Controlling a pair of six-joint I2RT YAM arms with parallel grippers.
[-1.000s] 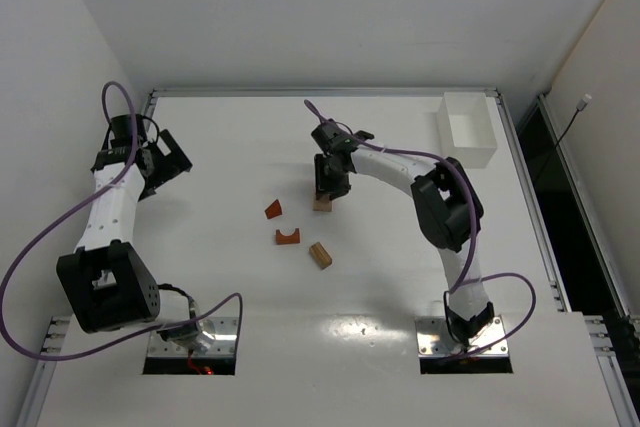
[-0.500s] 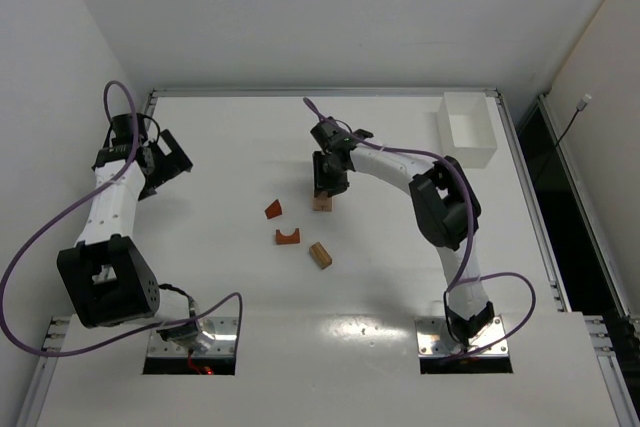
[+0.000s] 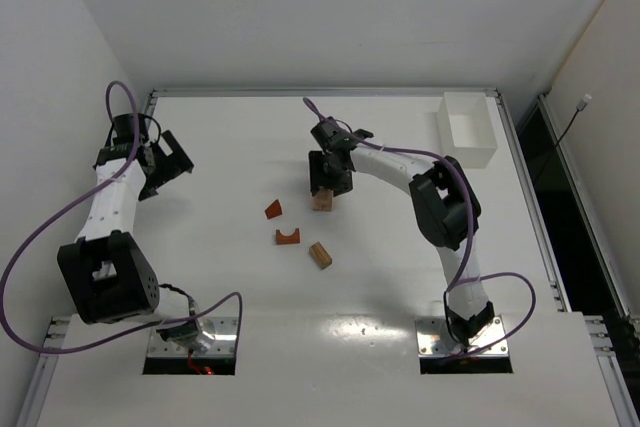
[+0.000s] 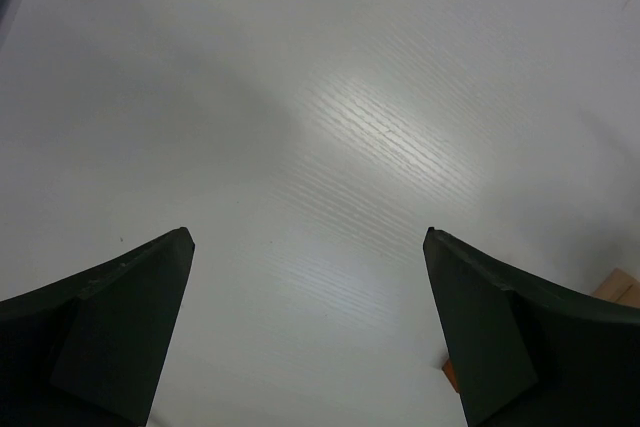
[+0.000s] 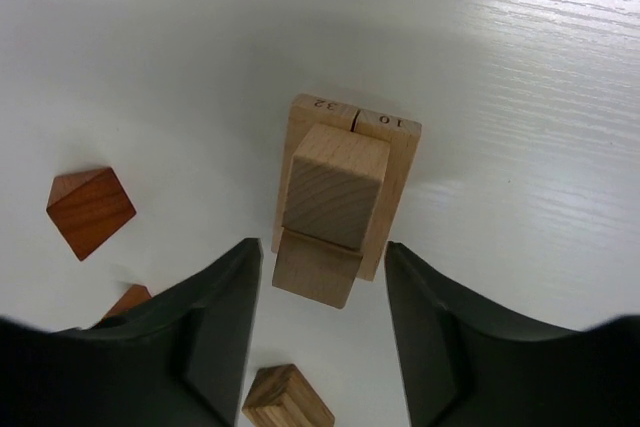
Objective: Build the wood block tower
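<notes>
**Right arm letting go of a freshly placed block**

I am watching the right gripper (image 5: 320, 247) hanging straight over the wood block tower (image 3: 322, 202), which is standing near the middle of the table (image 3: 230, 137). In the wrist view its jaws are standing apart, one on each side of the pale top block (image 5: 333, 185), with a sliver of clear space at either finger, so I am reading it as open and holding nothing. That block is sitting on a pair of flat tan pieces (image 5: 385, 127) lying side by side.

I am judging this as the release at the end of a placement. Next I am expecting to close the jaws again at the tower rather than go for one of the loose pieces: the reddish wedge (image 3: 273, 210), the reddish arch (image 3: 288, 237) or the tan block (image 3: 320, 254), all lying apart from the tower on its near-left side.

The left gripper (image 4: 308, 237) is idling wide open over bare table, far left.

Compared with a second ago, the right jaws are standing wider and the wrist is sitting slightly farther back; the loose pieces are lying where they were.
</notes>
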